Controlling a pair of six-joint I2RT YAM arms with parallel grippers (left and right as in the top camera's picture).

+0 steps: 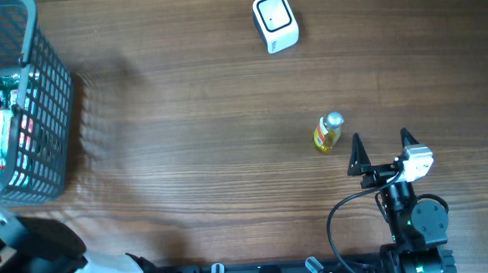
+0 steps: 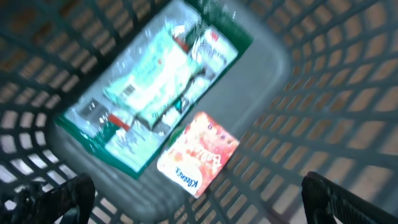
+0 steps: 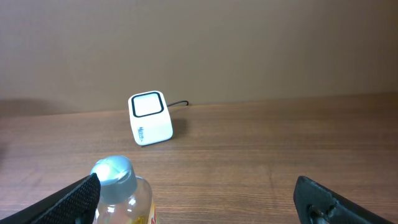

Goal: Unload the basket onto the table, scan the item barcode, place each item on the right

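The small bottle [image 1: 328,133] [image 3: 121,190], yellow inside with a silver cap, stands upright on the right half of the bench [image 1: 184,114], toward its near edge. We see it free of any grip. It is just beside the left finger of the right gripper [image 1: 380,135] [image 3: 198,180], whose fingers are spread wide with nothing between them.

Well beyond the bottle, close to the far edge, sits the white scanner [image 1: 275,22] [image 3: 150,117], its dark-framed window tilted upward and its cable trailing off behind.

At the far-left corner of the bench stands the grey mesh basket [image 1: 54,105] [image 2: 323,81]. The left gripper [image 2: 198,180] hangs over its inside, fingers wide apart and empty. On the basket floor we make out a green-and-white pack [image 2: 155,93] and, touching its edge, a pink Kleenex packet [image 2: 198,152]; this view is blurred.
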